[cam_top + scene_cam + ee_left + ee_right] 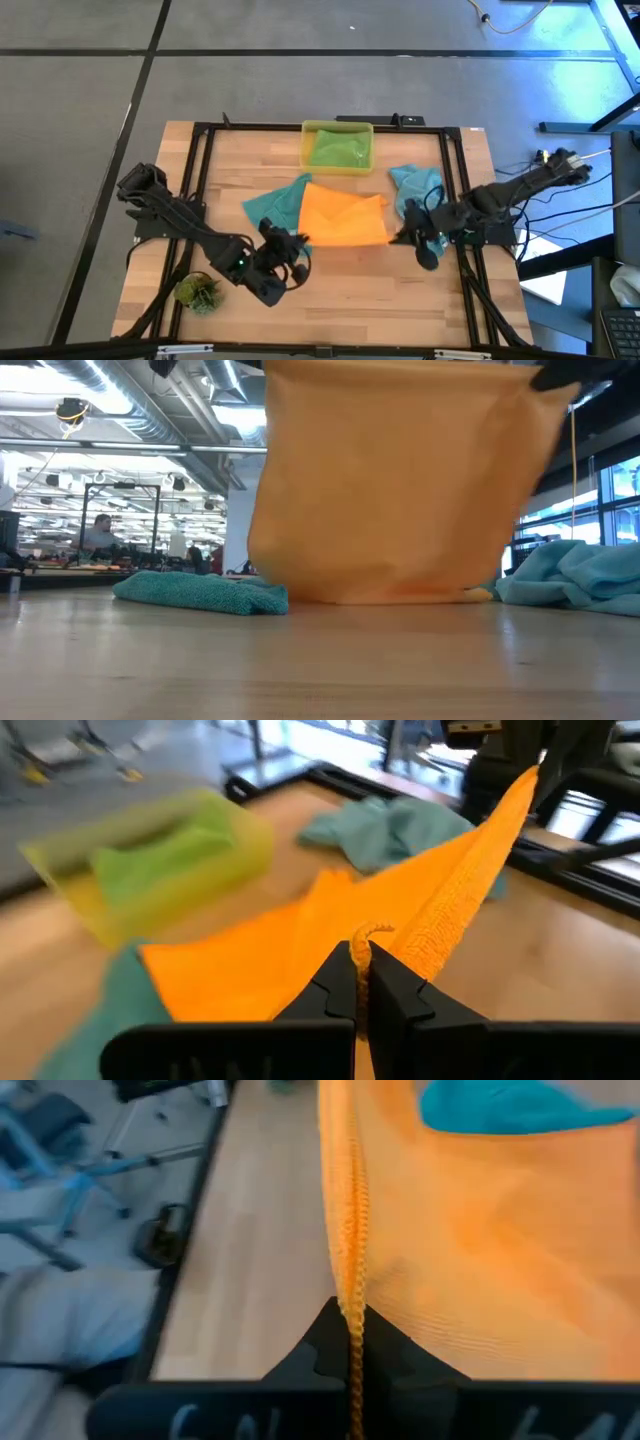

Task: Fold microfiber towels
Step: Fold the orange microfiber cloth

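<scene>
An orange microfiber towel [343,215] is raised along its near edge between my two grippers, and its far part lies on the table. My left gripper [303,240] is shut on its near left corner. My right gripper [396,237] is shut on its near right corner. In the low view the orange towel [390,490] slopes up to the picture's top, lower part on the wood. A teal towel [275,205] lies partly under its left side. Another teal towel [415,185] lies crumpled to the right. A green towel [338,150] fills the yellow bin [337,128]. My left gripper pinches the orange towel's corner [372,934] between its two fingers, slanting down from the near left. A small tuft of the corner sticks up past the fingertips. The hemmed edge runs from there up toward the other arm. My right gripper pinches the orange towel's hemmed edge [351,1302] between its two fingers, at the near right corner, slanting down from the right. The edge runs straight away from the fingertips, drawn fairly straight. The cloth slopes from there down onto the table.
A small green plant tuft [198,292] stands at the table's near left, beside my left arm. The black frame rails [452,200] run along the table's sides. Bare wood [360,290] lies in front of the orange towel.
</scene>
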Robot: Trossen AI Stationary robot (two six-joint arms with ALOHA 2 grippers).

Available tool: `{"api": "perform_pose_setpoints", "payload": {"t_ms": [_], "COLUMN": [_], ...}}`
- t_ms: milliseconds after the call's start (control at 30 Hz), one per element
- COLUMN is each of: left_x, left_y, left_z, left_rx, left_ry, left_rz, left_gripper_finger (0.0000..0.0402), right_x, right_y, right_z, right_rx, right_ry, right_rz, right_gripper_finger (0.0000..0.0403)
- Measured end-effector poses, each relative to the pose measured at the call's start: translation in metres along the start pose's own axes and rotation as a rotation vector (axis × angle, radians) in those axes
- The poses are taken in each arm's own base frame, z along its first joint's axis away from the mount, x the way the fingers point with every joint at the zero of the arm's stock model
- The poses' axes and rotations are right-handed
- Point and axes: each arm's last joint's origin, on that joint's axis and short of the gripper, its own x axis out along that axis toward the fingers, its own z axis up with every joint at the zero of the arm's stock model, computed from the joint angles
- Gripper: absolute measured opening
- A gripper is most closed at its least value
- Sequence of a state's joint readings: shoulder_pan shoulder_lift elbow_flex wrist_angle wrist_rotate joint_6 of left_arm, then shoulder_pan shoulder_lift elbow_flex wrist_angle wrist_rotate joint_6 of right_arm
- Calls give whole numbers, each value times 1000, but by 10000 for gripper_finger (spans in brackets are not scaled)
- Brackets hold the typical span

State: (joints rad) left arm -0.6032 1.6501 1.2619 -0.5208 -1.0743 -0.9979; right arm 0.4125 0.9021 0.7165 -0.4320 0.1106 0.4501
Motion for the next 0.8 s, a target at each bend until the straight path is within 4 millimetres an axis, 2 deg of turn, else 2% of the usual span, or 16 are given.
{"api": "perform_pose_setpoints", "payload": {"t_ms": [267,500,667,800], "left_x": [-6,-6,5,31], "left_y": [-14,-15,-13,-7], "left_z": [-3,-6,-15,-19], "left_rx": [-132,-172,-128,-47], "left_ry": [204,296,320,333], "left_rz": [-214,-260,-206,-132], "left_gripper_finger": [0,0,0,0], "right_x": [13,29,44,52], "right_y": [36,57,65,62], "right_z": [-27,-43,-58,-66], "right_rx": [41,67,107,123], "right_ry": [55,140,219,249], "right_rz": [168,199,151,61], "right_gripper_finger": [0,0,0,0]}}
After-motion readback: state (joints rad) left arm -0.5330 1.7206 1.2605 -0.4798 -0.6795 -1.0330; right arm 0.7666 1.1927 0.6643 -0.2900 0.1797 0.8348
